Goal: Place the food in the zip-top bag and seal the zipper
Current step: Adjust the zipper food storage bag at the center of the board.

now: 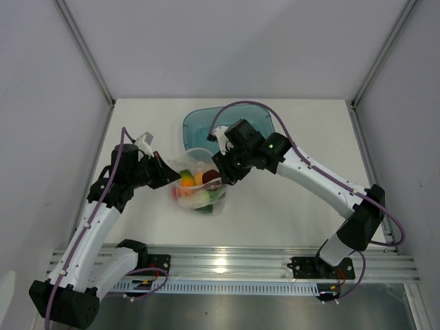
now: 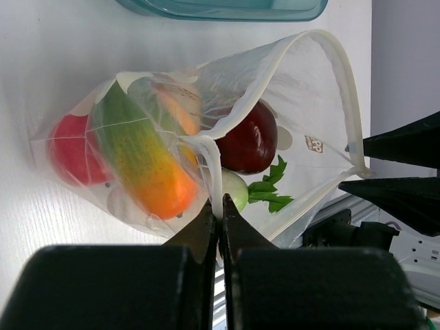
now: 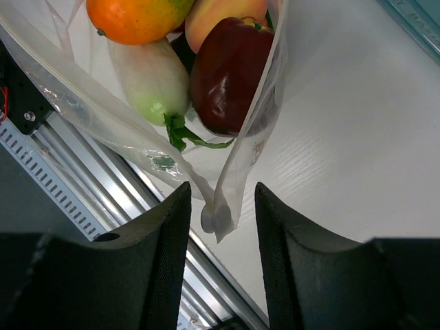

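The clear zip-top bag (image 1: 199, 185) lies at the table's middle with its mouth gaping, full of toy food: an orange-green fruit (image 2: 148, 161), a dark red one (image 2: 247, 137), a red one (image 2: 69, 151) and a white oblong with green leaves (image 3: 151, 79). My left gripper (image 2: 220, 210) is shut on the bag's mouth strip, the zipper (image 2: 210, 155). My right gripper (image 3: 221, 199) is open, its fingers either side of the bag's corner end (image 3: 220, 216) without touching it. The bag's mouth is unsealed.
The teal translucent tub (image 1: 206, 124) stands just behind the bag; its edge shows in the left wrist view (image 2: 227, 8). The aluminium rail (image 1: 234, 265) runs along the near table edge, close under the bag in the right wrist view (image 3: 89, 172).
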You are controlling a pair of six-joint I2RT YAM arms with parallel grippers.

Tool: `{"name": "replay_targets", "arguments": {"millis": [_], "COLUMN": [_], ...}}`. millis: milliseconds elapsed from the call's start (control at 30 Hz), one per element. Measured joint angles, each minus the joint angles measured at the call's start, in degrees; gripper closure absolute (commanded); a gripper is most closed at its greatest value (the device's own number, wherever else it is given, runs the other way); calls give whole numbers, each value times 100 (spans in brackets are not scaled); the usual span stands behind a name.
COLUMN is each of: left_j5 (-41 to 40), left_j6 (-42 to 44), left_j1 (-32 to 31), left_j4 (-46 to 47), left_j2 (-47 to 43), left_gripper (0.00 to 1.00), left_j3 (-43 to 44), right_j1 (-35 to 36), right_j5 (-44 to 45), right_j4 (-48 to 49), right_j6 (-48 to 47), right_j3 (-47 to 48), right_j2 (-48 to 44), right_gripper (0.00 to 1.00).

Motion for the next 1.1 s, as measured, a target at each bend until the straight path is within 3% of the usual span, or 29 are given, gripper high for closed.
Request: {"name": "replay_targets", "arguments": {"millis": [100, 200, 300, 433, 500, 533, 733, 933, 1100], "left_j5": [11, 15, 15, 11, 26, 96, 929, 1915, 2669], "left_j6": [2, 4, 28, 157, 282, 393, 1207, 1971, 2518], "left_j1": [0, 0, 0, 0, 0, 0, -31, -415, -699], "left_j4": [0, 0, -2, -24, -13, 35, 903, 1945, 2739], "left_j2": [0, 2, 9, 46, 55, 55, -7, 2, 118], "left_gripper": [99, 99, 95, 62, 50, 39, 13, 1, 1], "left_j3": [0, 0, 9, 140, 271, 356, 800, 1078, 1010], "right_j1": [0, 0, 0, 0, 0, 0, -2, -52, -74], "right_j5": [-17, -7, 31, 138, 181, 205, -52, -914, -1397], "right_j4": [4, 0, -7, -33, -120, -229, -632, -962, -1325], "right_j6": [-11, -52, -105, -120, -120, -103, 44, 24, 17], "right_j3": [-42, -79, -83, -85, -22, 70, 964, 1364, 1482], "right_j2": [0, 39, 125, 166, 168, 168, 118, 17, 63], "right_gripper": [65, 81, 86, 100, 100, 100, 100, 100, 100]}}
